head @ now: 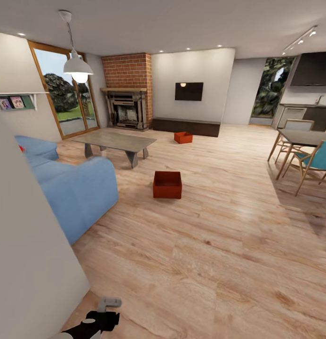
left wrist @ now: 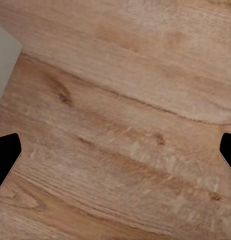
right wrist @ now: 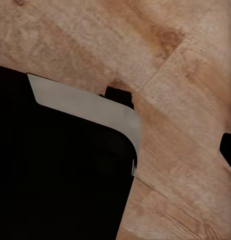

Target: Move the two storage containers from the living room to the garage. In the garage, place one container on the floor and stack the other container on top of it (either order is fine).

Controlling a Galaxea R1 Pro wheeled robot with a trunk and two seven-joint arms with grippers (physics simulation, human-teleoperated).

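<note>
The deeper red-orange smooth box point(head: 167, 184) sits on light wood planks point(head: 219, 245) mid-room; the shallower red-orange box point(head: 183, 137) lies farther off, near the long dark cabinet point(head: 186, 126). Left gripper point(left wrist: 115, 157) fingers spread wide over bare planks (right gripper's spread I cannot tell).

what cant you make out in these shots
- Far container, head view: too small to judge its depth or contents.
- Right gripper, right wrist view: one fingertip shows at the edge; a black body covers the rest.
- Sofa, head view: the wall hides its near end.
</note>
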